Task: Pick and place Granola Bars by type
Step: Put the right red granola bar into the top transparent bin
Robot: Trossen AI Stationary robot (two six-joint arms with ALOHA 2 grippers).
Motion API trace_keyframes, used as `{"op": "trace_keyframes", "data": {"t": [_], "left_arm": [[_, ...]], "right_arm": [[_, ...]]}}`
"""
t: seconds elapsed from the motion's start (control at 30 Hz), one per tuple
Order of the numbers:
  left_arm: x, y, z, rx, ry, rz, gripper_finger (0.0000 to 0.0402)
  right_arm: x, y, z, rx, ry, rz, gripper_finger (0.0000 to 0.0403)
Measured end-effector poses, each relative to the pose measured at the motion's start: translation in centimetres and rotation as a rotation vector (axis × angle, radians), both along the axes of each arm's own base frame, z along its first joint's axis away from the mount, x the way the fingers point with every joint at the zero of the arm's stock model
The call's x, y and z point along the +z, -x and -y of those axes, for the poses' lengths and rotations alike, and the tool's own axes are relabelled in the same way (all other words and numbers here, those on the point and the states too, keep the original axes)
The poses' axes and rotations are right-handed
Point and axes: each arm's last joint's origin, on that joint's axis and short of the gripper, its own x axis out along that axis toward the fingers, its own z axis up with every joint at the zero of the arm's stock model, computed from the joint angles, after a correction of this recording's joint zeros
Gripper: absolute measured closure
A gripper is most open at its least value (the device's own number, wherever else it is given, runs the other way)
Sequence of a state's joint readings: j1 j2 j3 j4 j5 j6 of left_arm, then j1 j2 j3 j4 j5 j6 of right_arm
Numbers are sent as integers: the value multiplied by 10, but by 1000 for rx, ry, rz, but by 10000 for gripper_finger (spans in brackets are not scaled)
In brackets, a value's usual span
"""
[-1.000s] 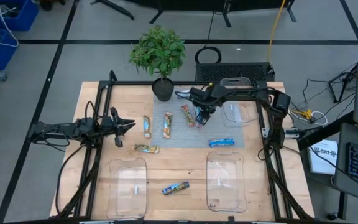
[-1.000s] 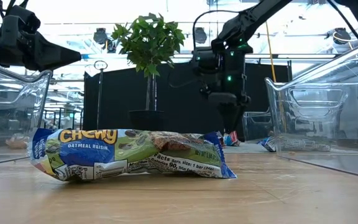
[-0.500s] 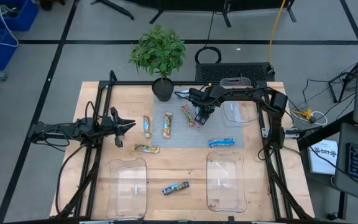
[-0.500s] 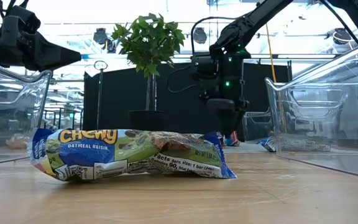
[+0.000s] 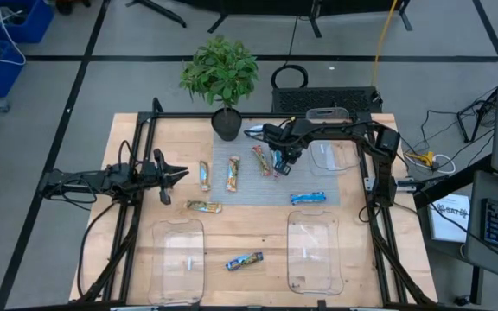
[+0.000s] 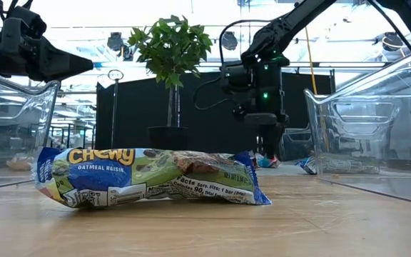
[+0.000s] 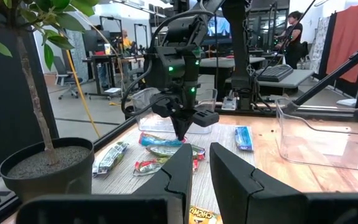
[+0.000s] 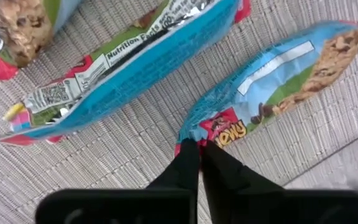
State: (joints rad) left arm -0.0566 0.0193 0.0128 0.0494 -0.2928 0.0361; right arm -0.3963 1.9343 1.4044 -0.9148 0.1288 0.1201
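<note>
Several granola bars lie flat on a grey woven mat (image 5: 258, 187): a yellow-brown one (image 5: 204, 175) (image 5: 233, 173), a red-green one (image 5: 260, 160) and a blue one (image 5: 308, 198). Three more rest on the bare wood (image 5: 203, 206) (image 5: 244, 260). My right gripper (image 5: 277, 161) points down at the mat's far part, shut on a blue, green and red bar (image 8: 272, 74). My left gripper (image 5: 176, 174) waits level at the table's left, its fingers (image 7: 180, 168) almost together with nothing between them. My right gripper pinches the bar's crimped wrapper end (image 8: 194, 138) between its two fingertips. It comes from above, pointing down. The rest of the bar lies flat on the mat, stretching away from the fingers beside a second bar (image 8: 135, 68).
Clear plastic trays stand at the near left (image 5: 177, 259), the near right (image 5: 315, 252) and the far right (image 5: 327, 155). A potted plant (image 5: 225, 78) stands at the far edge, close to the mat. Dark frame rails run along both sides of the table.
My right gripper has stayed over the same spot on the mat and shut its fingers on the end of the bar. The bar lies where it was.
</note>
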Motion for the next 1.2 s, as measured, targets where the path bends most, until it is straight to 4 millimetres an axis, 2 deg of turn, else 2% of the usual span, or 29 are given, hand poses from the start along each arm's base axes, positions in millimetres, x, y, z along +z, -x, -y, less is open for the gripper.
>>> {"op": "trace_keyframes", "data": {"t": [0.2, 0.37, 0.6, 0.83, 0.93, 1.07, 1.2], "left_arm": [[0, 0, 0, 0, 0, -1, 339], [0, 0, 0, 0, 0, -1, 339], [0, 0, 0, 0, -1, -1, 339], [0, 0, 0, 1, -1, -1, 339], [0, 0, 0, 1, -1, -2, 339], [0, 0, 0, -4, -1, -2, 339], [-1, 0, 0, -4, -1, -3, 339]], "right_arm": [[5, -4, -4, 47, 42, 33, 402], [28, 0, -9, 59, 121, 65, 402], [83, 15, -22, 50, 192, 247, 403], [142, 38, -48, 70, 305, 453, 403], [158, 52, -60, 64, 351, 523, 403], [159, 73, -70, 38, 403, 566, 403], [143, 96, -75, -13, 428, 585, 403]]}}
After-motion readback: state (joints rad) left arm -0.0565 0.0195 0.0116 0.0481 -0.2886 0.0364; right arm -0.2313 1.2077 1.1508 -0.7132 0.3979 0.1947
